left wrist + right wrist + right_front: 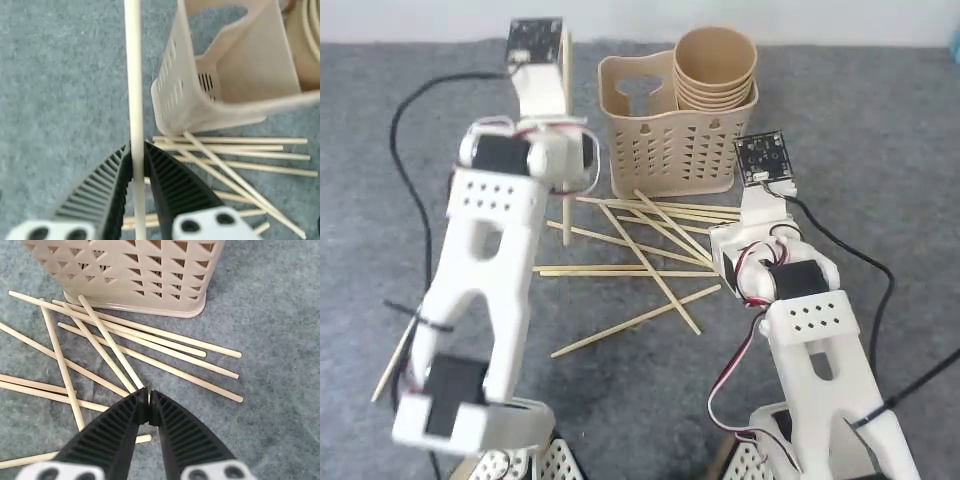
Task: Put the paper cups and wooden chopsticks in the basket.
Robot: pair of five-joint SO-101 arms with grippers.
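Left pincer (137, 148) clamps chopstick (132, 75); basket (665, 150) holds stacked paper cups (715, 62)

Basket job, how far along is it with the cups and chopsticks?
Done: the cups sit stacked in the basket. In hand: the left gripper holds one chopstick upright beside it. Left: the loose chopsticks on the table, right gripper shut by them.

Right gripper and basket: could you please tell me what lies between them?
Several loose chopsticks lie crossed on the grey carpet between the right gripper and the basket, as seen in the right wrist view.
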